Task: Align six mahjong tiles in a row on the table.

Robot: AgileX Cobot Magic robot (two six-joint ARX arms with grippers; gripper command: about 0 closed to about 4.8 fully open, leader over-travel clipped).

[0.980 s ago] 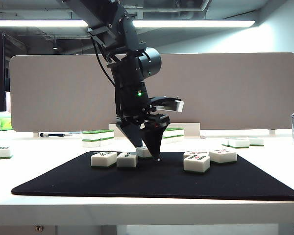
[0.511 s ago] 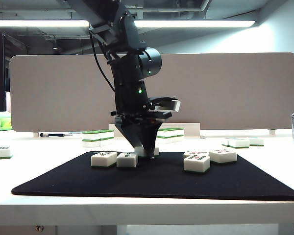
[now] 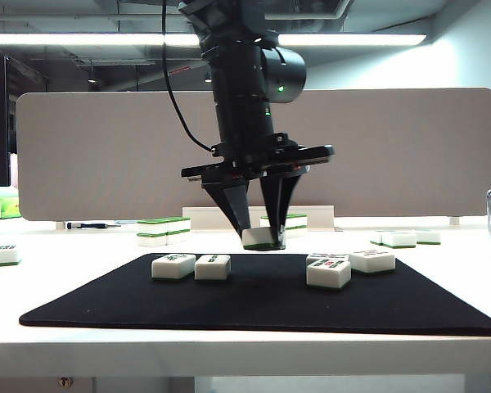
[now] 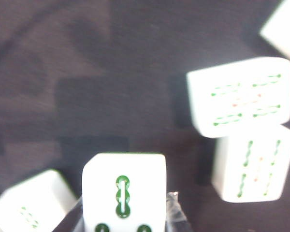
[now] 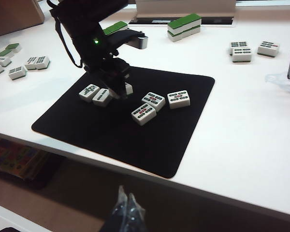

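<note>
Two mahjong tiles [image 3: 190,266] lie side by side at the mat's [image 3: 106,303] left, starting the row; the left gripper [image 3: 260,237], clamped on a lifted tile [image 3: 262,238], hangs mid-mat for carrying; three tiles [image 3: 349,266] wait right; the right gripper [image 5: 127,209], pressed together, idles off-table

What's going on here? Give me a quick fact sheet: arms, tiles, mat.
Left gripper: above the black mat, fingers closed on one tile, lifted clear
Right gripper: off the mat at the table's near edge, closed, holding nothing
Tiles on mat: pair side by side; cluster of three to the right
Spare tiles: on the white table around the mat
</note>
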